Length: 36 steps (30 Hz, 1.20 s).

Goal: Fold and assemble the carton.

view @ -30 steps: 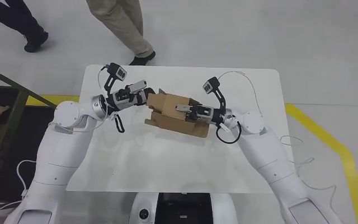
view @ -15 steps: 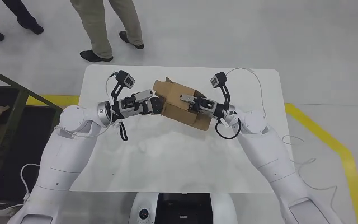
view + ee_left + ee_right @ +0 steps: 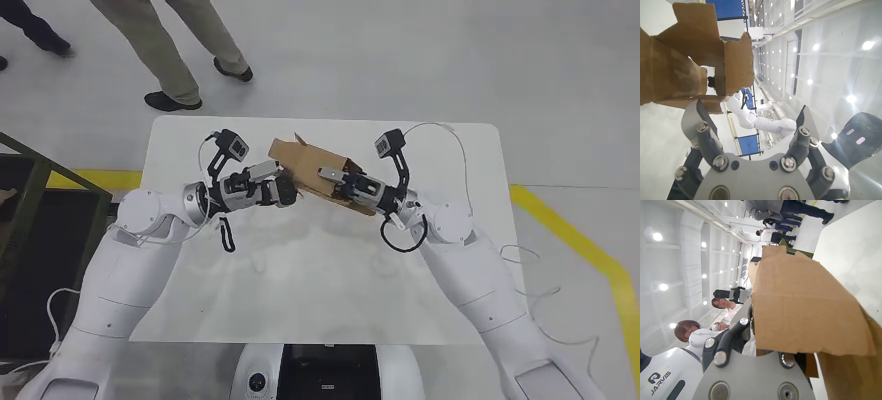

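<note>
Well, count them: one white table point(image 3: 300, 290), one brown carton point(image 3: 312, 163) and two grippers.

From the top view, the left arm comes in from 8 o'clock. Its elbow is bent and its lower part points toward 3 o'clock. The left gripper point(image 3: 285, 190) sits at the 9 o'clock side of the carton. Its two fingers are spread wide and hold nothing. In the left wrist view one finger point(image 3: 703, 113) touches the edge of a carton flap, and the other finger stands well apart from it. The fingers are grey metal with black, bumpy pads.

The carton is near the 12 o'clock edge of the table, between the two grippers. It is cardboard, half folded, with flaps sticking out and rough, torn edges. It tilts a bit. Whether it rests on the table cannot be told.

The right arm comes in from 4 o'clock, bent at the elbow, with its lower part pointing toward 10 o'clock. The right gripper point(image 3: 338, 181) is at the 4 o'clock side of the carton and pinches one cardboard wall.

The table is smooth with round corners.
</note>
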Each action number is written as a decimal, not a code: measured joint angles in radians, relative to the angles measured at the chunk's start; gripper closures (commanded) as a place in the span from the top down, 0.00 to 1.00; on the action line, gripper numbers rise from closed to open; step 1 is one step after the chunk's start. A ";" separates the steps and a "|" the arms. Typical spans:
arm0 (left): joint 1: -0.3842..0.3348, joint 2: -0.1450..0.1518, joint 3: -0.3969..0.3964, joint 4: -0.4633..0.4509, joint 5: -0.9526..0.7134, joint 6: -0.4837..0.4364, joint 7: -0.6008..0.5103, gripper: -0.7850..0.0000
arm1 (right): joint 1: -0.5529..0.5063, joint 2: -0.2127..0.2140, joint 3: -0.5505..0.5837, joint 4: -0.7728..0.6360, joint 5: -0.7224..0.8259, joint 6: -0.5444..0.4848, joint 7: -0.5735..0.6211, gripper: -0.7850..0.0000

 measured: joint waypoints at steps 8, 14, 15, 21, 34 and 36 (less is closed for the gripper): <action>-0.001 -0.002 -0.006 -0.008 0.001 -0.006 0.013 1.00 | -0.020 0.001 0.007 -0.013 -0.004 0.008 -0.015 0.00; 0.024 0.006 -0.063 -0.005 0.001 0.007 0.017 1.00 | -0.010 0.006 0.033 -0.002 0.003 0.009 0.006 0.00; 0.031 0.008 -0.083 -0.002 -0.003 0.008 0.025 1.00 | -0.008 0.006 0.036 0.001 0.012 0.008 0.018 0.00; 0.070 0.020 -0.201 0.021 -0.011 -0.001 0.079 1.00 | 0.009 0.009 0.043 0.019 0.060 0.012 0.117 0.00; 0.109 0.012 -0.156 0.034 -0.039 0.036 0.068 1.00 | 0.039 -0.001 0.022 0.014 0.109 0.000 0.148 0.00; 0.102 0.008 -0.139 0.035 -0.060 0.036 0.064 1.00 | 0.043 -0.003 0.015 0.017 0.109 -0.005 0.144 0.00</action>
